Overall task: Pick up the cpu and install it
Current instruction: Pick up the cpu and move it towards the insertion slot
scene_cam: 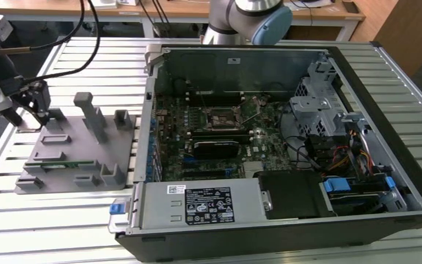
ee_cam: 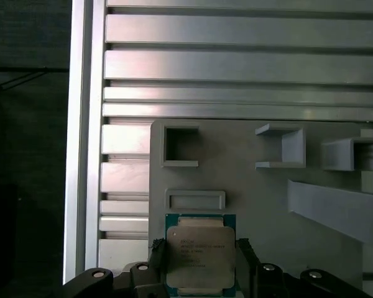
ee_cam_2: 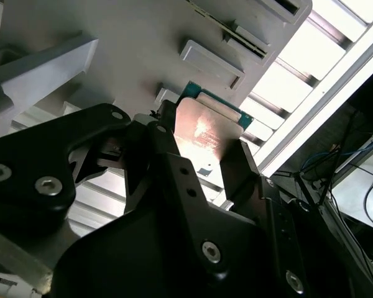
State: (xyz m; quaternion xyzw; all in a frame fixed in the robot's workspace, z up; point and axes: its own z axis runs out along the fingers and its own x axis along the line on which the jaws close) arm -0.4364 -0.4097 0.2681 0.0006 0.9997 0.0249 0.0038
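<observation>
Your exterior view's evenly lit, just some shadow down inside the computer case (scene_cam: 240, 66). In the second wrist view your bench (ee_cam_2: 336, 53) slats are totally blown out, there's a warm glare on the cpu (ee_cam_2: 206, 124), and the pincer (ee_cam_2: 204, 139) is near-black. First wrist view's dimmer overall.

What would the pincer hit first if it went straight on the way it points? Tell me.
The bench slats or the edge of the gray parts tray: in both wrist views they lie beyond the cpu in the pincer. The pincer already holds the chip.
</observation>
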